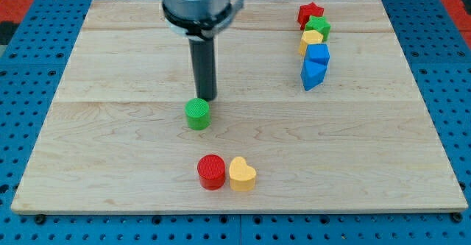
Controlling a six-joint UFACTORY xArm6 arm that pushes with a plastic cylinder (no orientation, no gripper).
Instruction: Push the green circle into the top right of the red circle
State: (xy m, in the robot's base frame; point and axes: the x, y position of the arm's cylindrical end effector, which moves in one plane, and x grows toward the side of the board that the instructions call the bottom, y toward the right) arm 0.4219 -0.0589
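the wooden board fills most of the view, lying on a blue pegboard that shows past every edge.

starting nearest the board's left edge, the green circle sits a little left of the board's centre, roughly midway between the top and bottom edges. my tip is just beside it, at its upper right, so close that i cannot tell whether the two touch. the rod stands upright, coming down from the arm's grey housing at the top edge. there are no fingers here to open or close, only the bare rod end, and it holds nothing.

below, near the bottom edge, the red circle stands well apart from the green circle, slightly to its right. the yellow heart touches the red circle's right side.

further right, toward the top right corner, five blocks run in a tight column. the red star is nearest the top edge, then the green block, the yellow block, the blue block and the lower blue block, each touching the next. the shapes of those last four are hard to make out.
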